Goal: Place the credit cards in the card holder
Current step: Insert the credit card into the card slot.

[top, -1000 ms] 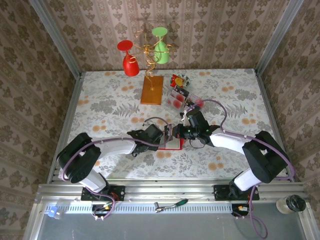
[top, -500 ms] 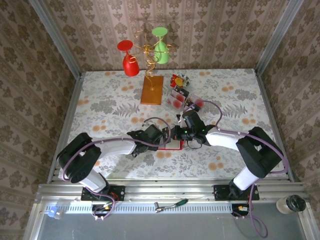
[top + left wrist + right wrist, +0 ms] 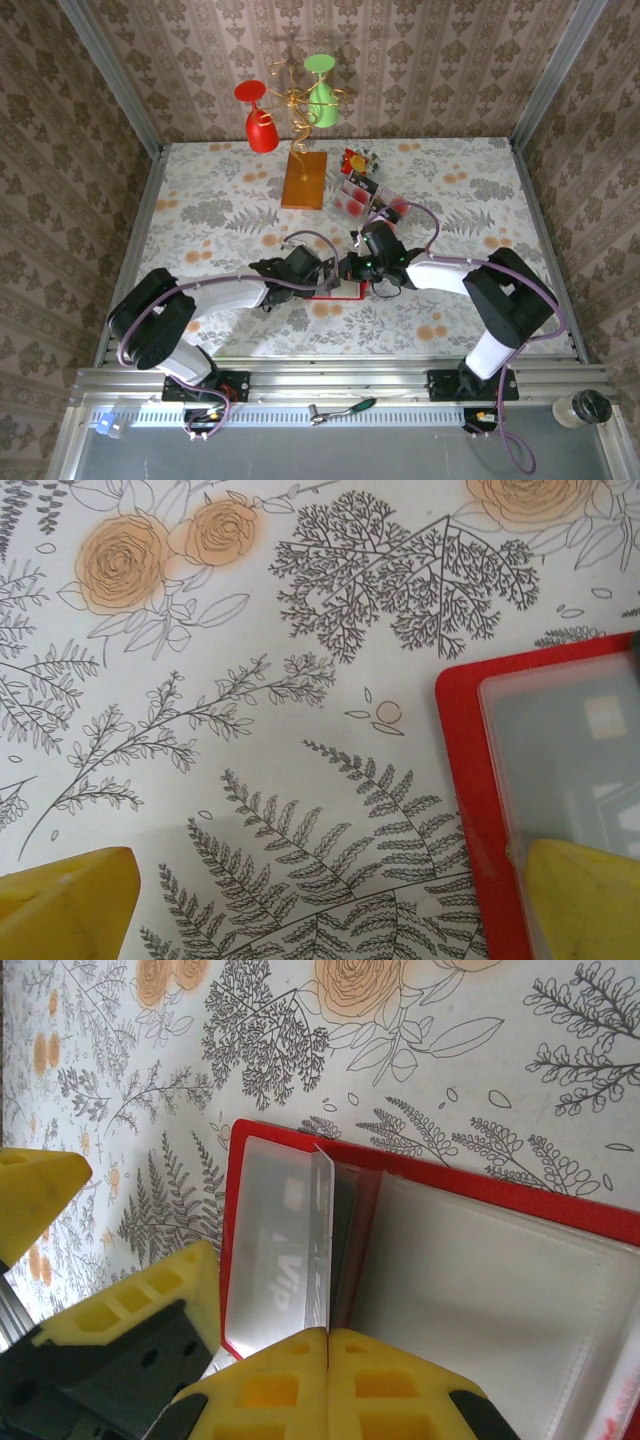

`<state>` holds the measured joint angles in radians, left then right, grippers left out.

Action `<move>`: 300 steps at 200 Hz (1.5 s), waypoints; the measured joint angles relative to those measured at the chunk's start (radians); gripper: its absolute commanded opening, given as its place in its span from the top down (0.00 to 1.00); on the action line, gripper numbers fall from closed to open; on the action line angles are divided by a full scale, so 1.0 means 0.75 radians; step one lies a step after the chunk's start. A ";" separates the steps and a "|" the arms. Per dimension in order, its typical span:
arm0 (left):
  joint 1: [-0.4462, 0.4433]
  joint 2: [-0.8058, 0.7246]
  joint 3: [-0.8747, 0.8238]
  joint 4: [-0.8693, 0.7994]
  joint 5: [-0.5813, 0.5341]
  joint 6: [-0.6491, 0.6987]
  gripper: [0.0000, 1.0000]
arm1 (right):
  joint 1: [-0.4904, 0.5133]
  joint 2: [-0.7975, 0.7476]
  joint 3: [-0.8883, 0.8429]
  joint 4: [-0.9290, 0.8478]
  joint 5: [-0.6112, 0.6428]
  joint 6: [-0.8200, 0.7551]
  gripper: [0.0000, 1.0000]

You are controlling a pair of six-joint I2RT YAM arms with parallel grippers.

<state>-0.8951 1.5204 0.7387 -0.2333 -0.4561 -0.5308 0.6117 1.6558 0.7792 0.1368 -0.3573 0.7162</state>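
Red card holder (image 3: pixel 470 1186) open flat, clear plastic pockets (image 3: pixel 480 1300) inside

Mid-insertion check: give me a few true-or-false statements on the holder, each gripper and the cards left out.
1. The flat bright-red card holder lies open on the floral tablecloth. True.
2. The right gripper is wide open. False: it is shut on a thin pale credit card standing over the holder.
3. The left gripper is open, one yellow finger resting on the holder's clear pocket. True.
4. Every card is already stowed. False: other credit cards lie right of the orange-brown wooden slab.
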 measured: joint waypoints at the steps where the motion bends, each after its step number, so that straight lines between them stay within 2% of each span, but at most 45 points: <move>1: 0.000 0.000 0.000 0.000 0.001 0.000 0.00 | 0.000 0.000 0.001 0.000 0.000 0.000 1.00; 183: 0.007 0.034 -0.034 0.060 0.043 -0.006 0.00 | -0.002 0.002 0.015 -0.008 -0.044 0.023 1.00; 232: 0.007 0.034 -0.042 0.064 0.038 -0.038 0.00 | -0.058 -0.096 0.014 -0.009 -0.053 0.023 1.00; 300: 0.006 0.030 -0.051 0.067 0.027 -0.062 0.00 | -0.067 -0.141 -0.150 0.172 0.012 0.070 1.00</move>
<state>-0.8906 1.5425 0.7006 -0.1833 -0.4358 -0.5770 0.5617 1.5501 0.6666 0.2657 -0.3481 0.7685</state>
